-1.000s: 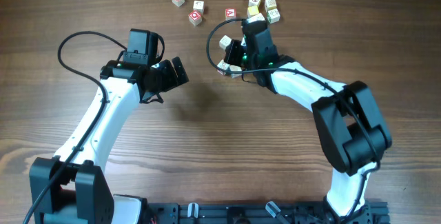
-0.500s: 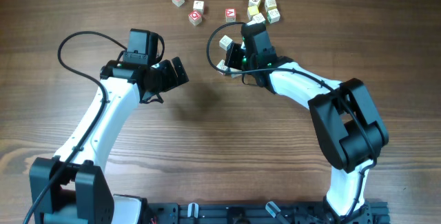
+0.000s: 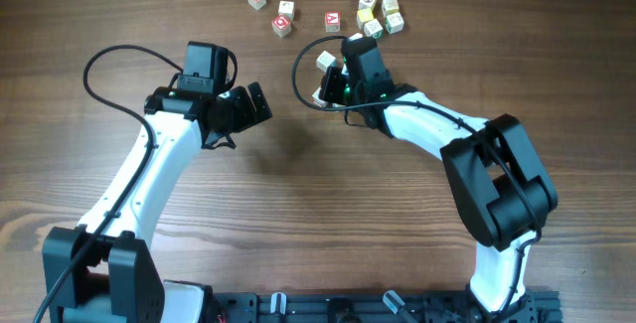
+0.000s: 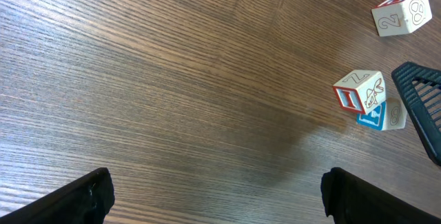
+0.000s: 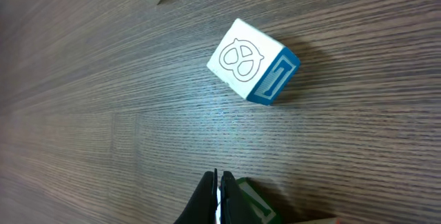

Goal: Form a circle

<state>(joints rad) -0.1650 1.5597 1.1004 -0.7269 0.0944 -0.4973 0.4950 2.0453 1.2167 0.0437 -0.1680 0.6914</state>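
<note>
Right jaws: pressed fully together and gripping nothing, tips low over the desk [image 3: 298, 194], with a green-edged cube [image 5: 253, 202] just beside them. Left jaws: spread wide, empty, hovering well apart from the work.

The circle: not formed. The letter cubes [image 3: 370, 5] lie in a loose cluster at the far side, and a blue-edged cube [image 5: 253, 62] sits near the right jaws.

Judgement: nudge cubes one at a time with the closed tips, low and slow, so neighbours stay put. No desk edge shows beyond the cluster, so pushing outward is unwise. Ample bare desk lies toward the robot.
</note>
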